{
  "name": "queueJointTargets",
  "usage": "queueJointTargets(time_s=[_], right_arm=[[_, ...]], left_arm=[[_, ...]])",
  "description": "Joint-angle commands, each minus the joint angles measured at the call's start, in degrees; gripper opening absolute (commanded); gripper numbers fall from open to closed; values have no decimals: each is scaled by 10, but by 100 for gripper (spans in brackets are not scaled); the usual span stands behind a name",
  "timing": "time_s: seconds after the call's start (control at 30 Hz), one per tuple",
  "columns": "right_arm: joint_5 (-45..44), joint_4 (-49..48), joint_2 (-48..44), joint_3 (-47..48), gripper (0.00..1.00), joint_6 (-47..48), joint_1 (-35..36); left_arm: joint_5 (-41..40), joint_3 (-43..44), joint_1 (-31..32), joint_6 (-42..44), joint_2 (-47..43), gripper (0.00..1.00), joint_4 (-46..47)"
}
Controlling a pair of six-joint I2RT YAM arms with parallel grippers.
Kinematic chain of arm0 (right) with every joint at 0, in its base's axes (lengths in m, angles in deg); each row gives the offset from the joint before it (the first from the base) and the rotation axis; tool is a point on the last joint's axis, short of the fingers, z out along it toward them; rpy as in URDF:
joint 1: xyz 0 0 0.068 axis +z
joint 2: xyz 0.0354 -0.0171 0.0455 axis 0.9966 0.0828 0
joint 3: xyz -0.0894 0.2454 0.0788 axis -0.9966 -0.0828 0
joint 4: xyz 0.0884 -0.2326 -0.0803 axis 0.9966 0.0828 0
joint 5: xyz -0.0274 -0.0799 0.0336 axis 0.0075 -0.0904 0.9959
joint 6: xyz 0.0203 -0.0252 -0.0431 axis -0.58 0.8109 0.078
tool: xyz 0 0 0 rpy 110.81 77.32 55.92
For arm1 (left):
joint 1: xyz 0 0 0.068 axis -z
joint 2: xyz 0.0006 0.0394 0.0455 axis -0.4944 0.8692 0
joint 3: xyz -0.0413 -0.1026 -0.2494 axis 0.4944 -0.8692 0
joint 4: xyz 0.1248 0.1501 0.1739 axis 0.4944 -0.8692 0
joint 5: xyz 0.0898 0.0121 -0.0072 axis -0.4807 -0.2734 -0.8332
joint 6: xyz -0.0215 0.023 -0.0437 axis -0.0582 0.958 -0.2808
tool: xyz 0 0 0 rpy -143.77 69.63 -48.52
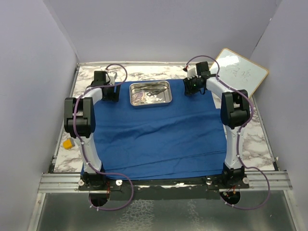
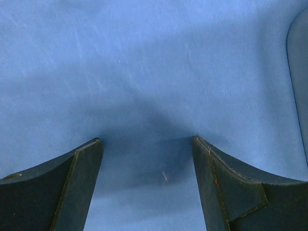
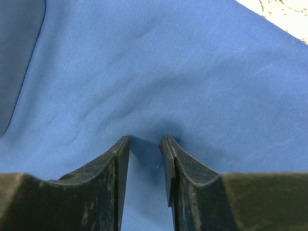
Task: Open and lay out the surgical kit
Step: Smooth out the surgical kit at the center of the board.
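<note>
One blue cloth wrap lay spread, one steel tray at its far edge, left tool spread wide, right tool narrowly parted.

This is looking like a robotics lab test booth: plain pale walls are boxing in a marble-patterned table, the left arm and right arm are sitting bolted to an aluminium rail at six o'clock, and a whiteboard is leaning at two o'clock.
</note>
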Motion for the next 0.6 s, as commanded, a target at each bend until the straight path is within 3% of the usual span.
queueJointTargets(time_s=[0.0,0.57], right_arm=[[-53,10,54,0,33,14,0],[-85,38,111,59,28,26,0]], left_arm=[[-27,30,2,1,42,77,-21],[-35,103,2,0,111,76,-66]])
